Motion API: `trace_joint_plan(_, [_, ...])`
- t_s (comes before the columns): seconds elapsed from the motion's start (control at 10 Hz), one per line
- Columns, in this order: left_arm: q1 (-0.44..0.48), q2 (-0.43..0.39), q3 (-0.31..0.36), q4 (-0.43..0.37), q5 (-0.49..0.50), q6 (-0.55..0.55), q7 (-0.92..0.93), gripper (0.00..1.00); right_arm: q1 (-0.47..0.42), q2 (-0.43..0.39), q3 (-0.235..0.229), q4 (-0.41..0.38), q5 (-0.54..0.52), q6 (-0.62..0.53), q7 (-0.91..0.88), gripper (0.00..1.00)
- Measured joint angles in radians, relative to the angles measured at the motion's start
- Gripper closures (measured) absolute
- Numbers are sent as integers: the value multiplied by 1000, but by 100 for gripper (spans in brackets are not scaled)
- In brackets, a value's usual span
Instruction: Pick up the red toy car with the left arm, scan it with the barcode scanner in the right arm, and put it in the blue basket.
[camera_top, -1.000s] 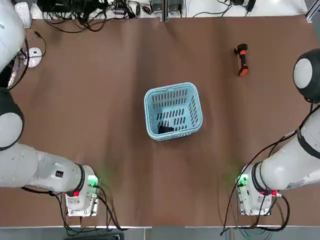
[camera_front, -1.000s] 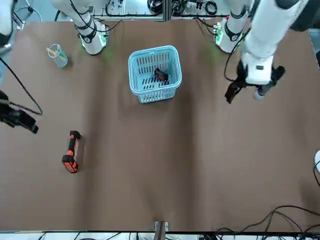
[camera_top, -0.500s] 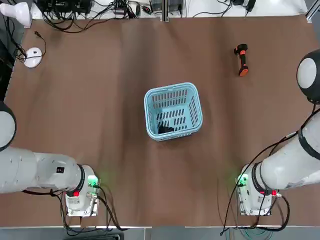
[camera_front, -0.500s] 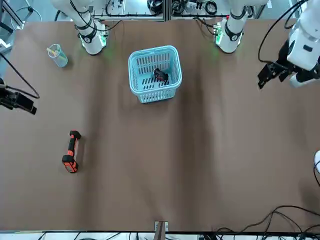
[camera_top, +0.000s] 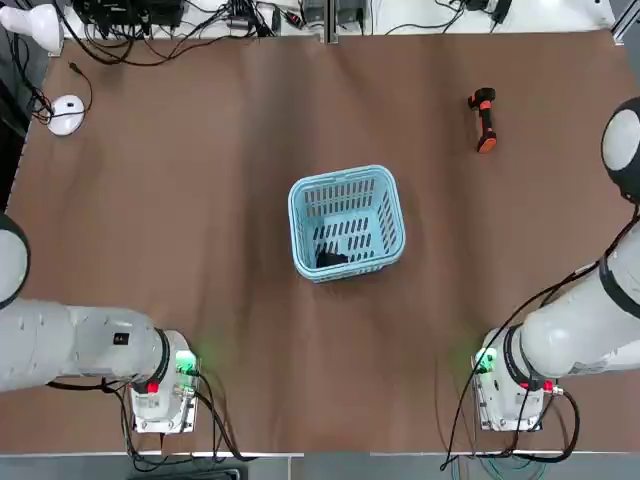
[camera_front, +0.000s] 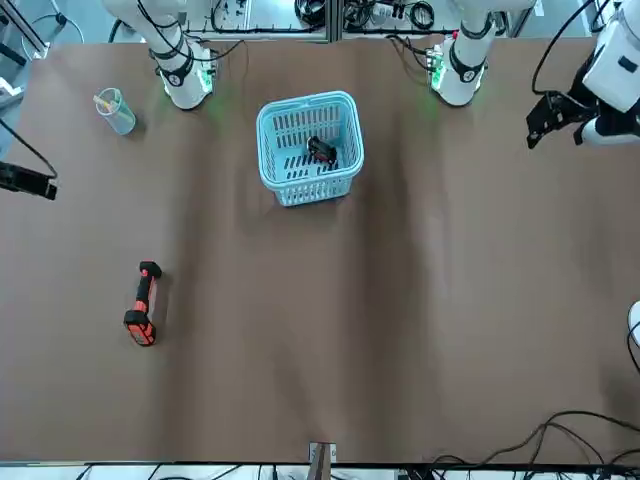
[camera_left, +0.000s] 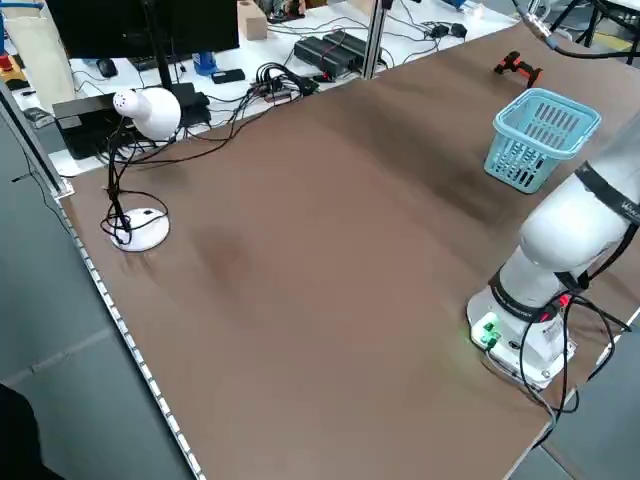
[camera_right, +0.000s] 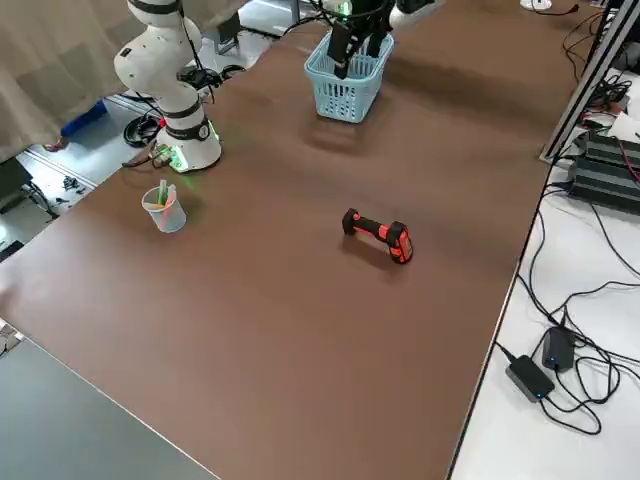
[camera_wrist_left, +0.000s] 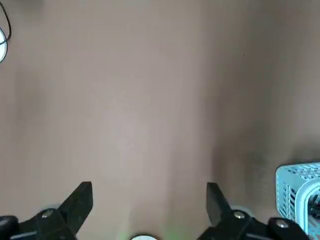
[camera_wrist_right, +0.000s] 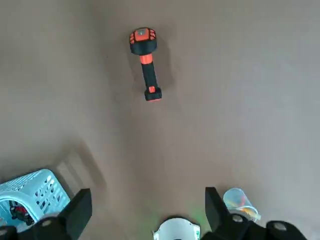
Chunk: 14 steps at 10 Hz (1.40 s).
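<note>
A: And there we had it: the red toy car (camera_front: 321, 151) lay inside the blue basket (camera_front: 305, 98), down on its slotted floor

B: Our left gripper (camera_wrist_left: 150, 188) hung over the left side, fingers spread, nothing between them! And our right?

A: Right gripper (camera_wrist_right: 149, 192) out by the right edge, spread wide and empty too. We judged the job all but done, with only the parking to finish

B: So we needed smooth, high moves, well apart from the basket rim, with no slack cable (camera_front: 550, 95) dragging

A: Farther out, the barcode scanner (camera_front: 142, 303) lay on the table; near the right arm's base stood a cup (camera_front: 118, 113), one low swing from a spill
</note>
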<state>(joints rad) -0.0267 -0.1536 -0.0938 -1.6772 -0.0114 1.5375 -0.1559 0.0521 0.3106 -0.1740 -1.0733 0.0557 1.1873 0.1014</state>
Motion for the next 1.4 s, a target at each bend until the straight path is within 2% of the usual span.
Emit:
trace_joint_plan(0.3, [30, 36, -5, 24, -36, 0, 19, 1, 0, 0, 0, -3, 0, 18, 1, 0])
trace_joint_plan(0.6, [30, 90, -15, 72, -35, 8, 63, 2, -13, -6, -2, -69, 0, 104, 2, 0])
trace_joint_plan(0.7, [31, 95, -15, 79, -28, 22, 75, 2, -35, -6, 18, -90, 0, 133, 2, 0])
trace_joint_plan(0.9, [31, 95, -15, 80, -19, 45, 77, 2, -159, -7, 155, -106, -1, 188, 2, 0])
trace_joint_plan(1.0, [32, 96, -15, 80, -19, 47, 77, 2, -184, -9, 182, -111, -1, 197, 2, 0])
trace_joint_plan(1.4, [34, 96, -15, 80, -19, 48, 77, 2, -188, -19, 198, -117, -1, 205, 3, 0])
